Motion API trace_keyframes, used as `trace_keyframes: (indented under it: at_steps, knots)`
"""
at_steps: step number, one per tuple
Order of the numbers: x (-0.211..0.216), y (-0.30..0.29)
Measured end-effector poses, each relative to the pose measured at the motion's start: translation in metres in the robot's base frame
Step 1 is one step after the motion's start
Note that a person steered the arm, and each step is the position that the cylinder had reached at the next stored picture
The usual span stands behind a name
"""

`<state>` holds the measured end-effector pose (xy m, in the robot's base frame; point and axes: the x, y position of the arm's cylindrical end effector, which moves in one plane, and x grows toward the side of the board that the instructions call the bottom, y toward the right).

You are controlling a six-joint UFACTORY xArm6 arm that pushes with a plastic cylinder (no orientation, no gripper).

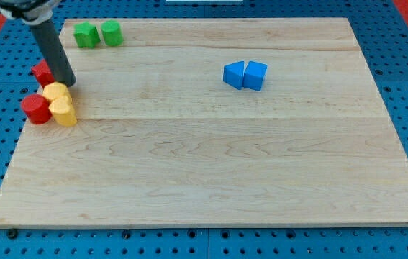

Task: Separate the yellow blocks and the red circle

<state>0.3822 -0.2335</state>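
Two yellow blocks sit touching at the view's left: one (55, 92) above, the other (63, 111) just below it. A red circle (37, 108) lies against their left side. Another red block (43, 72) sits just above, partly hidden by the rod. My tip (68, 83) rests at the upper right edge of the upper yellow block, to the right of the upper red block.
Two green blocks (85, 34) (111, 33) sit at the view's top left. Two blue blocks (234, 74) (255, 75) touch each other right of centre. The wooden board (211, 165) lies on a blue pegboard.
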Motion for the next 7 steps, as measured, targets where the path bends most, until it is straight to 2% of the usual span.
trace_keyframes:
  at_steps: [2, 3, 4, 5, 6, 7]
  knots:
    - [0.029, 0.043]
    - [-0.005, 0.045]
    - [-0.002, 0.0]
    - [0.017, -0.029]
    - [0.039, -0.027]
    - [0.06, 0.011]
